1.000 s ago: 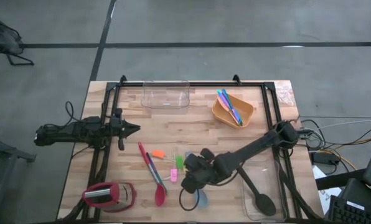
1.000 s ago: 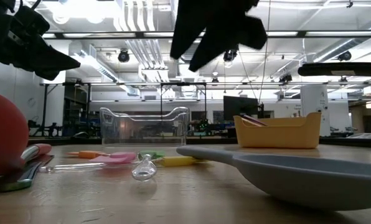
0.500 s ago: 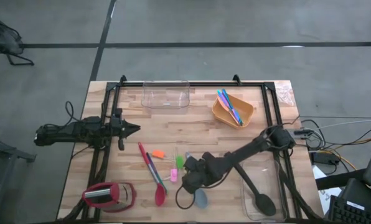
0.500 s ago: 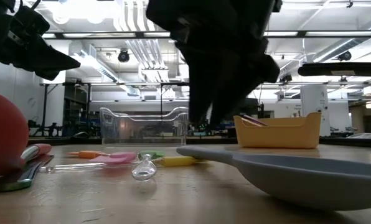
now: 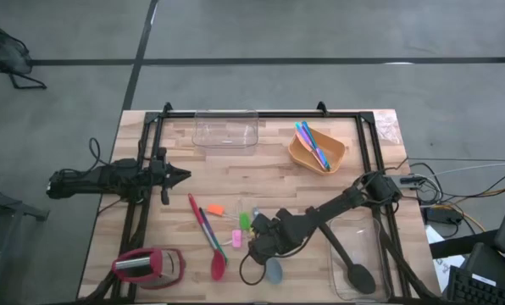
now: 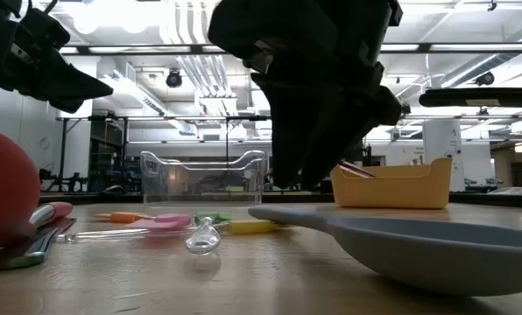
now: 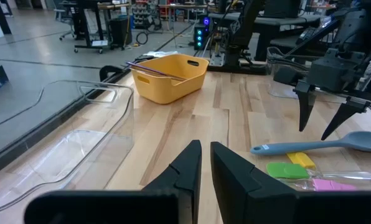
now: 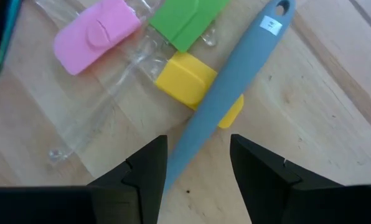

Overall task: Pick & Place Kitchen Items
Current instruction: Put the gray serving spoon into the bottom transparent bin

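Two fingers of the right gripper [image 8: 195, 171] stand spread, one on each side of the grey-blue spatula [image 8: 226, 106] handle, neither visibly touching it. That handle lies flat on the table [image 5: 235, 165], crossing over a yellow piece [image 8: 188, 84], with a green piece [image 8: 188, 22] and a pink piece [image 8: 95, 34] just beside. From above, the right arm hides most of the spatula; only its blade end and the tip of its handle show. Whether the fingertips reach the wood cannot be told. At the table's left side the left gripper [image 7: 204, 165] hangs with jaws nearly shut, holding nothing.
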You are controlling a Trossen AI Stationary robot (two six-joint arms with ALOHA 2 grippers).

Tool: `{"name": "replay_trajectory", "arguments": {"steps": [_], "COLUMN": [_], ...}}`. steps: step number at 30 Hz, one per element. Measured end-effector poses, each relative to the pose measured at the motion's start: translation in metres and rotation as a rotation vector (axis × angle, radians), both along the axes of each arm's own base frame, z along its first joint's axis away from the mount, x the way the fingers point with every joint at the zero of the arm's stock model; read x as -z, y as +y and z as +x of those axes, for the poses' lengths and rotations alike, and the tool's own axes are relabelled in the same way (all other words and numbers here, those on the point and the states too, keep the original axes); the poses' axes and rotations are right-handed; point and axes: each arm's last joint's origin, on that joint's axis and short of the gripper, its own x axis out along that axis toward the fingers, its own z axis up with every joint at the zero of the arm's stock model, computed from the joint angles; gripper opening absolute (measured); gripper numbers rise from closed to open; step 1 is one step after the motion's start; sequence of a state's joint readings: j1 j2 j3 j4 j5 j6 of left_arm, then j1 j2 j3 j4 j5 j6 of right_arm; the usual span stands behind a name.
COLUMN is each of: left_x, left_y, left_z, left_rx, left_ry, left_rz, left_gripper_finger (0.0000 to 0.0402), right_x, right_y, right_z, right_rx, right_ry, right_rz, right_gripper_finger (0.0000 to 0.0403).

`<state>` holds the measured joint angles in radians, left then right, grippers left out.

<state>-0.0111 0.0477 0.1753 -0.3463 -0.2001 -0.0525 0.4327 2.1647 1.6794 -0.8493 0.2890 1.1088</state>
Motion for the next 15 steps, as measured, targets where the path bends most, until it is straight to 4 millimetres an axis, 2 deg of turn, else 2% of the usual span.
{"name": "replay_trajectory", "arguments": {"steps": [8,15], "left_x": [0.000,0.000], "left_y": [0.000,0.000], "left_z": [0.000,0.000], "left_rx": [0.000,0.000], "left_ry": [-0.001,-0.001], "left_rz": [0.000,0.000], "left_gripper_finger": [0.0044,0.0044], "right_x": [0.000,0.024], "right_y": [0.013,0.017], "right_z": [-0.003,0.000], "right_rx": [-0.012,-0.010], "right_ry": [-0.031,0.018], "right_rz": [0.017,0.013], "right_gripper_finger": [0.0174,0.0173]}}
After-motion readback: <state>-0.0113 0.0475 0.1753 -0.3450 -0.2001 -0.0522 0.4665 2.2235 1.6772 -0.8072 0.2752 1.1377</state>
